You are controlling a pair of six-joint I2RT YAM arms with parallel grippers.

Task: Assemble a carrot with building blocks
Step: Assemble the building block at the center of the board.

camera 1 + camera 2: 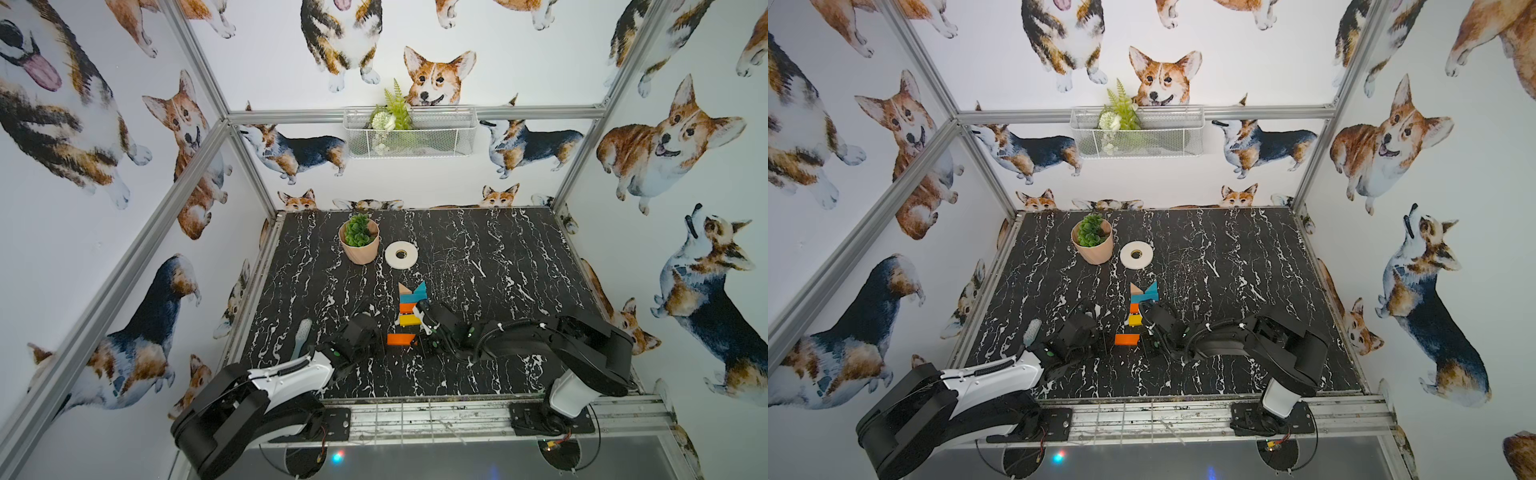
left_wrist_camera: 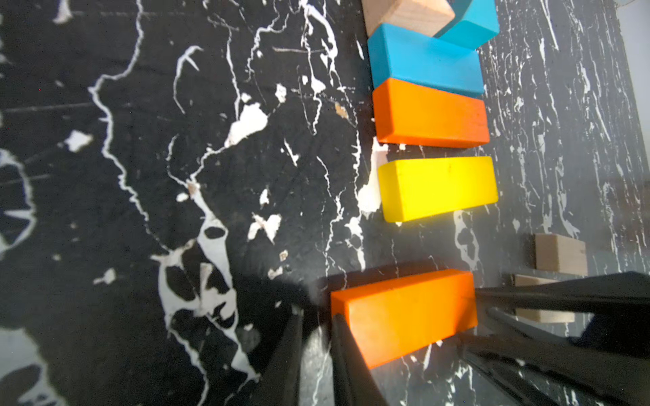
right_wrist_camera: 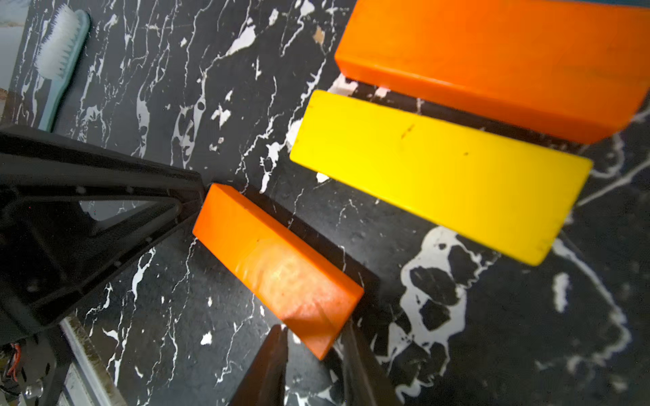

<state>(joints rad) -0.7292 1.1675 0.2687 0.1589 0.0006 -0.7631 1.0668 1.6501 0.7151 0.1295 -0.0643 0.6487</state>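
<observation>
One orange block [image 3: 278, 267], gripped by neither hand

Marble table [image 1: 498, 270] carries building blocks [image 1: 411, 296], potted plant [image 1: 359, 243], tape roll [image 1: 392, 257], perhaps a brush [image 1: 302, 336].

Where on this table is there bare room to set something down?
Widest bare patch: the table between the tape roll, the carrot and the right wall. A smaller one lies between the potted plant, the brush and the carrot. Crowded: the left end effector and right end effector flank the loose orange block at the carrot's near end.
</observation>
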